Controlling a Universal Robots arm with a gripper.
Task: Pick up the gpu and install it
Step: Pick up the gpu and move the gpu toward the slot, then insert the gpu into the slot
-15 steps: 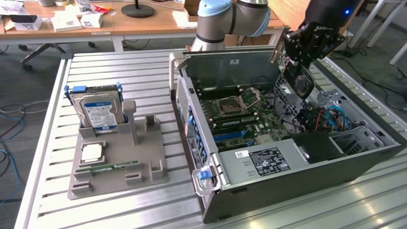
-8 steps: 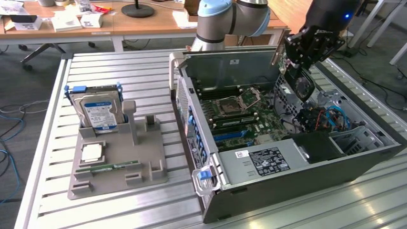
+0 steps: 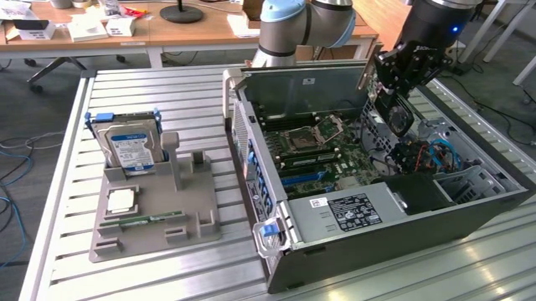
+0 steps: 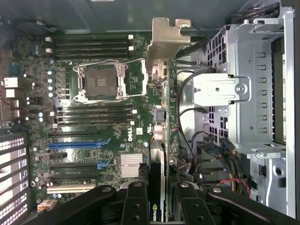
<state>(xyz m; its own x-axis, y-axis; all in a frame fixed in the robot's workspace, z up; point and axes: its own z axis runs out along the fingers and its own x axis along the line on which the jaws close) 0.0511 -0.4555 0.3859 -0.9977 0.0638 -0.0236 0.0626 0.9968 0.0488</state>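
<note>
The hand (image 3: pixel 393 84) is part-closed and gripping the gpu (image 3: pixel 396 116), which hangs on edge over the open computer case (image 3: pixel 469 213) on the slatted desk (image 3: pixel 167 263), between two and three o'clock from the CPU socket (image 3: pixel 303 135) in the exterior view.

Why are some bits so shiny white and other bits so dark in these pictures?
Exterior view: light glares off the metal table beside the computer case, whose side looks dark. Wrist view: the case's vent slots glow white, the silver drive cage shines, and the gripper holding the gpu is nearly black.
</note>
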